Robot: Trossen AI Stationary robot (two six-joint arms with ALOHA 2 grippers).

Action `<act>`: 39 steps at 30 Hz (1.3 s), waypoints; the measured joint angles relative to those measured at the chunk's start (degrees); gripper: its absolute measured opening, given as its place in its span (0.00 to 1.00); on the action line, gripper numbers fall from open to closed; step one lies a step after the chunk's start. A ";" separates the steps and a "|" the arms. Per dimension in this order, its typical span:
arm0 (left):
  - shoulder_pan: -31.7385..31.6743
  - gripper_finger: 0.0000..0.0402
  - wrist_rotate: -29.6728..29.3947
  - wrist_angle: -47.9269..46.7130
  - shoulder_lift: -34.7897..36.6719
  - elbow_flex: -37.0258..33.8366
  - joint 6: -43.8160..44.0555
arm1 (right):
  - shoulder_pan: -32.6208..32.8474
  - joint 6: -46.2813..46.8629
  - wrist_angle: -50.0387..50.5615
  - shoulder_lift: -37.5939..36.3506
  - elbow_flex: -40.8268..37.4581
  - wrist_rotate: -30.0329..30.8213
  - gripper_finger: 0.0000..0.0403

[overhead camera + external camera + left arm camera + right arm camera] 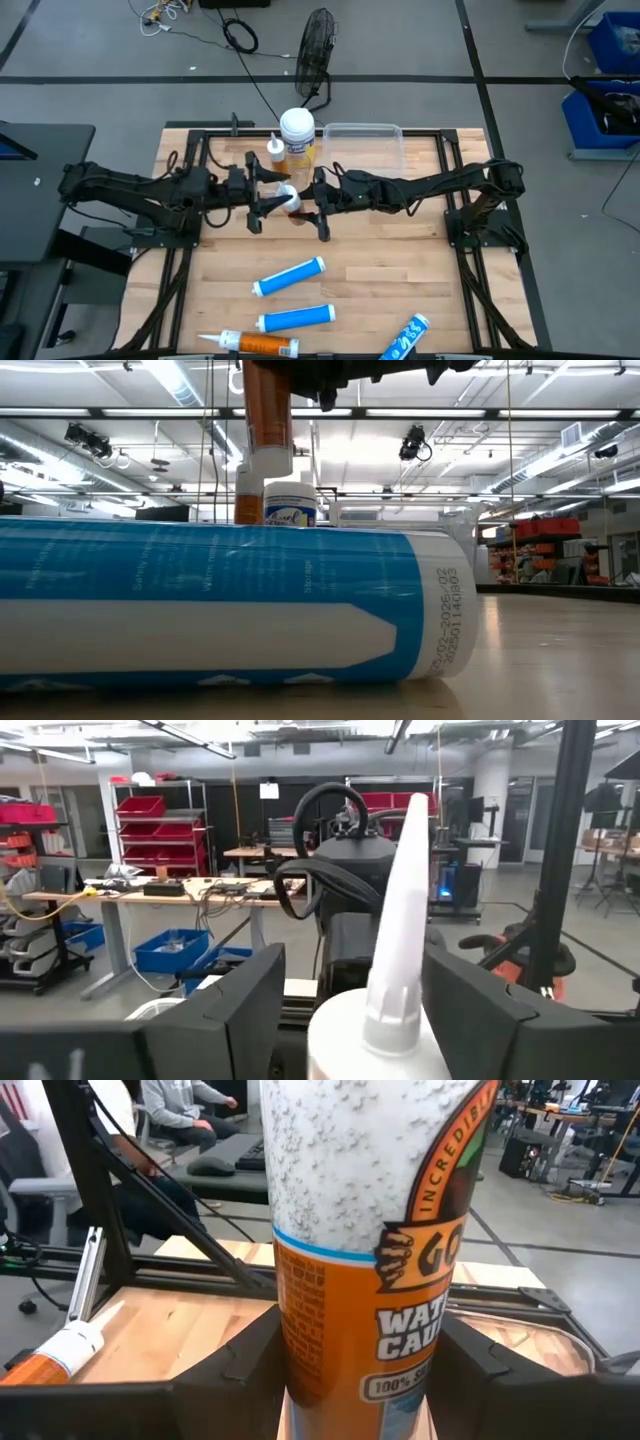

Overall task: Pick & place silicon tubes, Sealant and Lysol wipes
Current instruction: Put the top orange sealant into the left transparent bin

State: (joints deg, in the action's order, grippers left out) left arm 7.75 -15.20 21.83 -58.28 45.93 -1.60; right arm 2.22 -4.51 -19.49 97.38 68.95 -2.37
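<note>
High view showed both grippers, left (268, 197) and right (312, 203), at one orange tube (293, 204), only the right grasping it; one should release before the other carries.

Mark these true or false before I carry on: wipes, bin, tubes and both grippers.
1. The Lysol wipes stand upright beside the clear bin. True.
2. Three blue tubes lie on the table. True.
3. The clear bin holds a blue tube. False: no tube shows in it.
4. The right gripper holds nothing. False: it is shut on an orange tube.
5. The left gripper is at the table's edge. False: it meets the right gripper mid-table, at that tube.
</note>
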 joint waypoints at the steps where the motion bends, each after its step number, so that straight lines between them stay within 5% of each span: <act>1: -0.14 0.55 0.02 0.08 -0.21 0.00 0.03 | 0.00 0.01 0.02 0.00 0.00 0.05 0.44; 13: -0.13 0.17 0.01 -1.45 -0.06 0.02 -0.72 | -0.02 -0.46 0.15 0.00 -0.02 2.37 0.44; 22: -0.13 0.16 0.77 -2.37 -0.04 0.10 -1.97 | -0.09 -0.77 0.34 0.00 -0.02 2.89 0.44; 39: -1.19 0.16 2.13 -3.04 2.68 -0.13 -5.38 | -1.07 -1.53 -0.57 -0.13 0.00 3.02 0.59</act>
State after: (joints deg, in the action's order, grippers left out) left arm 6.56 -13.08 18.78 -55.60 45.80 -6.98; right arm 1.15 -6.04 -20.07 97.25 68.95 0.65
